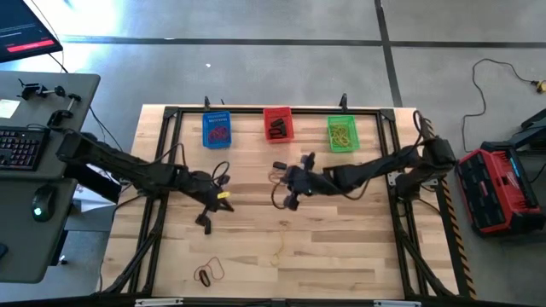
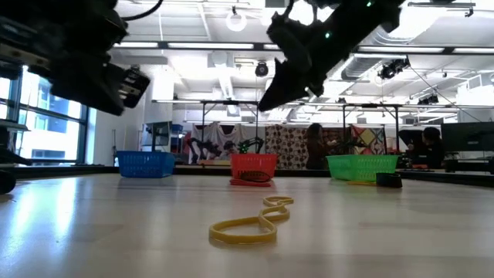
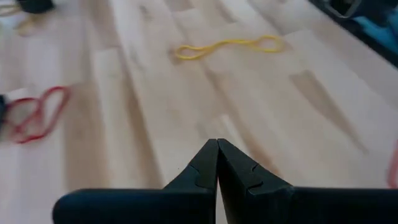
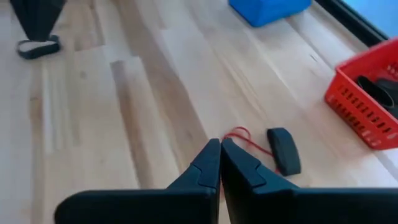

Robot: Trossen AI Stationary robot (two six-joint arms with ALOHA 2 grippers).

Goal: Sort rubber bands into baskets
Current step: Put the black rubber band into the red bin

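Yellow rubber band [image 3: 227, 46] lengthwise along planks

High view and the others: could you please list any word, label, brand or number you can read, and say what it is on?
No text can be read in any view.
Monitor: red band with marks, too blurred to read.
Keyboard: keys too small to read.
Red case on the floor: no legible label.
Baskets and table: no lettering shows.

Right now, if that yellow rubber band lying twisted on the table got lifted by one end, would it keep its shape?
Probably not. The yellow rubber band lies kinked into a figure eight, so it looks floppy and would likely dangle. Its thinness suggests it weighs little, and a push might just slide it along the table.
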